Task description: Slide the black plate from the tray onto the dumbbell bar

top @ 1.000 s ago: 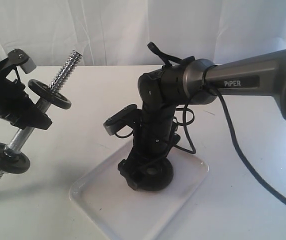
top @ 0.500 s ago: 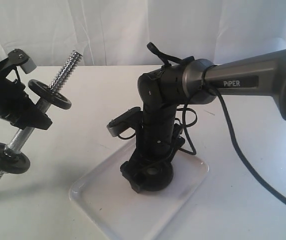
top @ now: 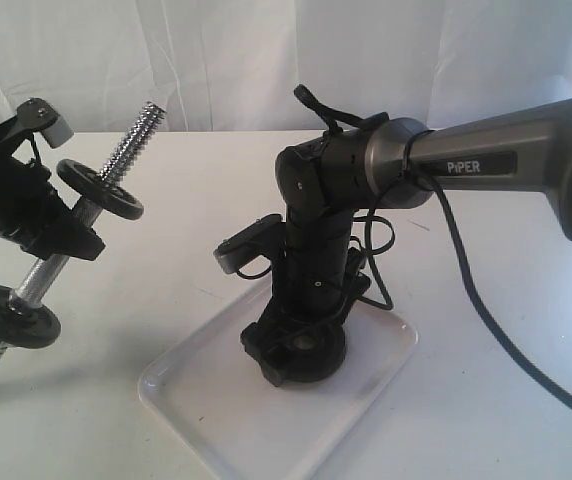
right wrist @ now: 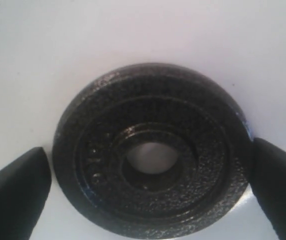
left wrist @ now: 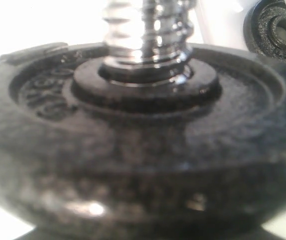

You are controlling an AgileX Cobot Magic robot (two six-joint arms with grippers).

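Exterior view: black plate (top: 316, 368) lies flat in tray (top: 191, 395) under right gripper (top: 294, 352); dumbbell bar (top: 38, 277) is held tilted, clamped by left gripper (top: 61, 238).
Left wrist view: a loaded disc (left wrist: 133, 150) fills it; jaws unseen.
Right wrist view: jaws are spread astride the plate's rim, nothing gripped.
Handling: judged rigid, dense; opposite rim edges are to be pinched.

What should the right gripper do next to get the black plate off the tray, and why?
Probably close the right gripper on the black plate. Its fingers flank the plate's rim, one side with a gap, and the plate lies flat in the tray, not yet lifted toward the dumbbell bar in the left gripper.
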